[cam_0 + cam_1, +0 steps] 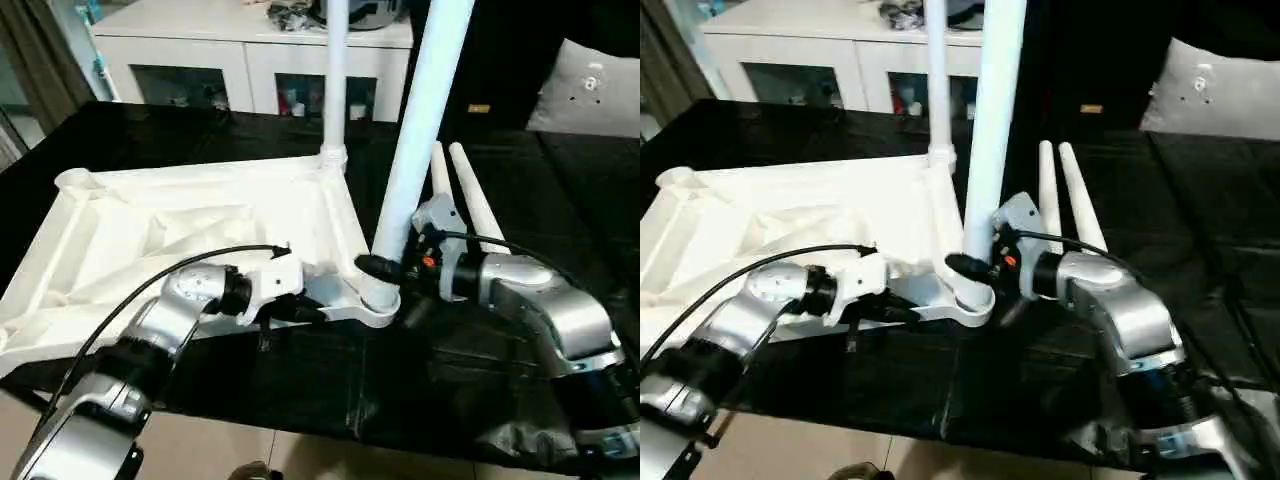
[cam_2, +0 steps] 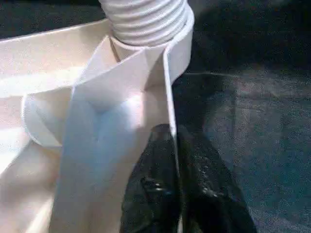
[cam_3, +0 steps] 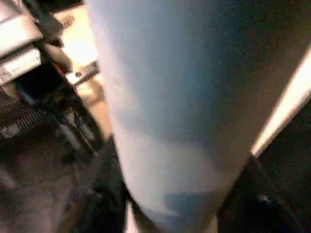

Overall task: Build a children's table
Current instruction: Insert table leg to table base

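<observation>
My left gripper [image 1: 312, 312] is pinched on the rim of the upturned tabletop [image 1: 150, 235]. My right gripper [image 1: 385, 268] clamps the near leg [image 1: 420, 130] standing in its corner socket [image 1: 380, 300]. Two spare legs [image 1: 470, 205] lie on the black table [image 1: 560, 190].

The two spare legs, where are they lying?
In the left eye view, the two spare legs lie side by side on the black work table, right of the upturned tabletop.

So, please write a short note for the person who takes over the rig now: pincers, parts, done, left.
Left pincer: shut on the rim of the tabletop, which lies upside down on the black work table.
Right pincer: closed around the near leg, standing in the near right corner socket.
Done: the far leg stands in its socket.
Left: check the near leg's seating, then fit the two loose legs lying to the right.
</observation>
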